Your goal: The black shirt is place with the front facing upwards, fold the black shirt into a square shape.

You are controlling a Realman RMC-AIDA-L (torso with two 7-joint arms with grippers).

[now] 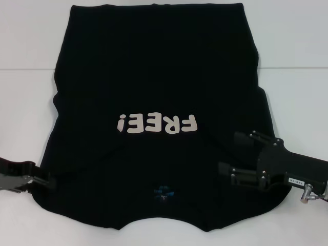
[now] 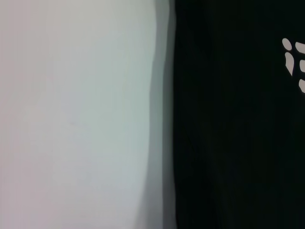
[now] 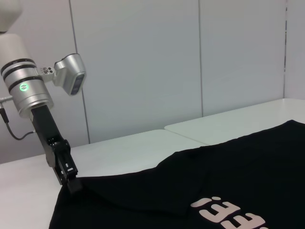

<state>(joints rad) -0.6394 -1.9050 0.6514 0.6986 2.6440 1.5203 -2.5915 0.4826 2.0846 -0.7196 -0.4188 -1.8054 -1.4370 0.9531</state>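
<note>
The black shirt [image 1: 154,77] lies flat on the white table [image 1: 25,36], front up, with cream letters "FREE!" [image 1: 157,124] and a small blue neck label [image 1: 164,193] near my side. My left gripper [image 1: 45,179] sits at the shirt's near left edge with its fingers still open and closing on the cloth; the right wrist view shows it [image 3: 71,183] at that corner. My right gripper [image 1: 228,152] is open, fingers spread, just above the shirt's near right part. The left wrist view shows the shirt's edge [image 2: 228,143] beside bare table [image 2: 71,119].
A seam between two tabletops [image 1: 292,67] crosses behind the shirt. A pale panelled wall [image 3: 143,62] stands beyond the table in the right wrist view. The left arm's silver wrist with a green light [image 3: 24,88] rises over the table's corner.
</note>
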